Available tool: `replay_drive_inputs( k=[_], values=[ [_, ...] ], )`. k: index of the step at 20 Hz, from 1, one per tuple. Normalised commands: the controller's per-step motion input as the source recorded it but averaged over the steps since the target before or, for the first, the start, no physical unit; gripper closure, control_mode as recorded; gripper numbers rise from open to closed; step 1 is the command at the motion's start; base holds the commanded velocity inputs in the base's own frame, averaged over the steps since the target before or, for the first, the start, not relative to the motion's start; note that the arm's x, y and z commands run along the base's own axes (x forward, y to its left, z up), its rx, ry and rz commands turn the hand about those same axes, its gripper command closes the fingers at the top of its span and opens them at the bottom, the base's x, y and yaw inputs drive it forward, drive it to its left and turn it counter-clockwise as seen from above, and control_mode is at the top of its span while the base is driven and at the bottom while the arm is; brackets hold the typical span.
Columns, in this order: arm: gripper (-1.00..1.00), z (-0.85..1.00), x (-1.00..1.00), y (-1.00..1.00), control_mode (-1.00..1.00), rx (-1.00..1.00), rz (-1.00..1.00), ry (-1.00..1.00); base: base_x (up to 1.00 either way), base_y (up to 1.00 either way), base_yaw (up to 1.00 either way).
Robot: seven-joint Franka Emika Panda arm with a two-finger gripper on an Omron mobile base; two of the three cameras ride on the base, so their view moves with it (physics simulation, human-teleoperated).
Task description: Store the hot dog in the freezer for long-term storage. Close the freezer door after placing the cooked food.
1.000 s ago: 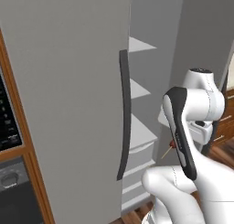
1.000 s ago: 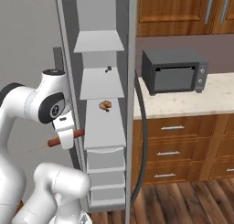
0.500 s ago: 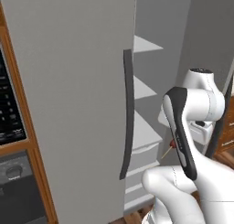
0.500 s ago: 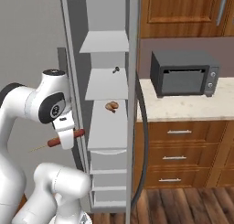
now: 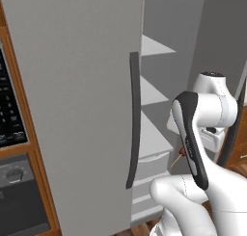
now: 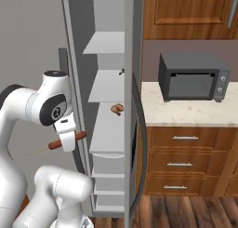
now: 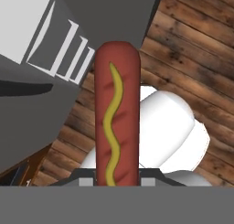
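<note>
A: Left base view. The freezer (image 5: 159, 110) stands open, white shelves showing beside the wide grey door (image 5: 77, 100) with its dark bar handle (image 5: 133, 119). A bit of the hot dog (image 5: 183, 151) peeks out behind the arm, stick trailing down-left.

B: Carried, then?

A: Yes. Right base view: the jaws (image 6: 66, 138) are closed on the hot dog (image 6: 67, 139), held roughly level just left of the open freezer (image 6: 109, 129), outside the shelves. The freezer door (image 6: 135, 106) is swung out edge-on towards us. A small brown item (image 6: 117, 109) lies on a middle shelf; I cannot tell what it is.

B: Hand view?

A: Hot dog (image 7: 117, 113) upright between the jaws, a yellow squiggle along it. Plank floor (image 7: 192, 49) below.

B: Step in hand?

A: Transport, I judge. Placing is not yet done. Next: reach right and forward to a free shelf, release, withdraw, then push the door shut.

B: The room?

A: Pale stone tabletop (image 6: 186, 108) on wood drawers, a dark microwave (image 6: 193, 78) on it, wood cabinets above. Black oven front (image 5: 14, 134) at far left.
</note>
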Motion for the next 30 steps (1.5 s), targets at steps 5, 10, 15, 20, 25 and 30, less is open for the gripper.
replay_drive_inputs(
  k=[5,10,15,20,25,30],
  values=[
    [1.00,0.00,0.00,0.00,1.00,0.00,0.00,0.00,0.12,-0.37,0.14],
    [1.00,0.00,0.00,0.00,1.00,0.00,0.00,0.00,0.28,-0.36,0.04],
    [1.00,0.00,0.00,0.00,1.00,0.00,0.00,0.00,0.14,-0.08,0.00],
    [1.00,0.00,0.00,0.00,1.00,0.00,0.00,0.00,0.09,0.00,0.00],
    [1.00,0.00,0.00,0.00,1.00,0.00,0.00,0.00,0.12,0.00,0.00],
    [1.00,0.00,0.21,0.00,-1.00,0.00,0.06,0.00,0.26,0.00,0.05]
  ],
)
